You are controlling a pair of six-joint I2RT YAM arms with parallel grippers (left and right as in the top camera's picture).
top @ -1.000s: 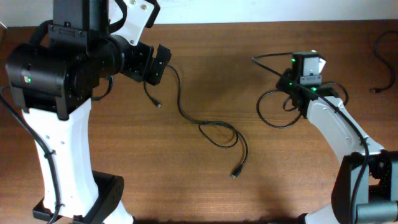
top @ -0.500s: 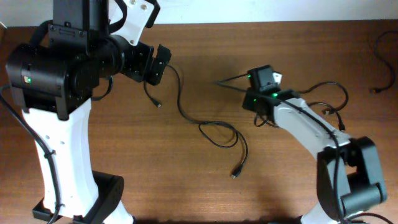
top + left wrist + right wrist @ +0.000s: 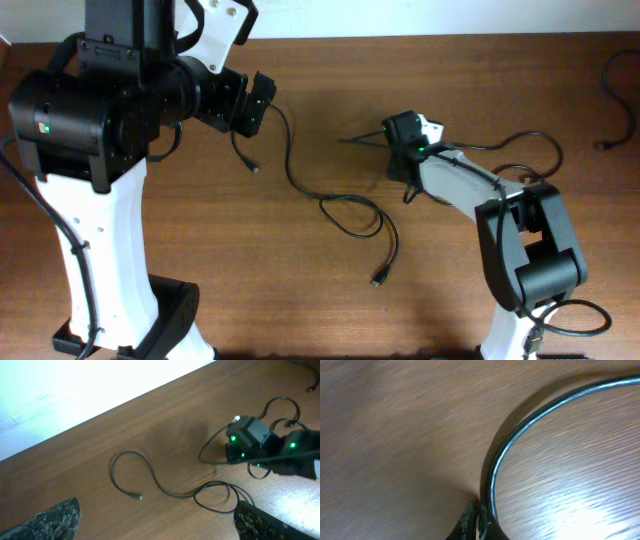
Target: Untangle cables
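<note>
Wooden bench (image 3: 300,300) all round. My right claw (image 3: 479,516) is pinched tight on one cable (image 3: 492,472), lying slack up-right of the loose looped cable (image 3: 290,160). My left claw (image 3: 260,103) gapes wide, empty, up-left of it. Separating's in hand, I judge — next, haul mine well clear of that loop.
</note>
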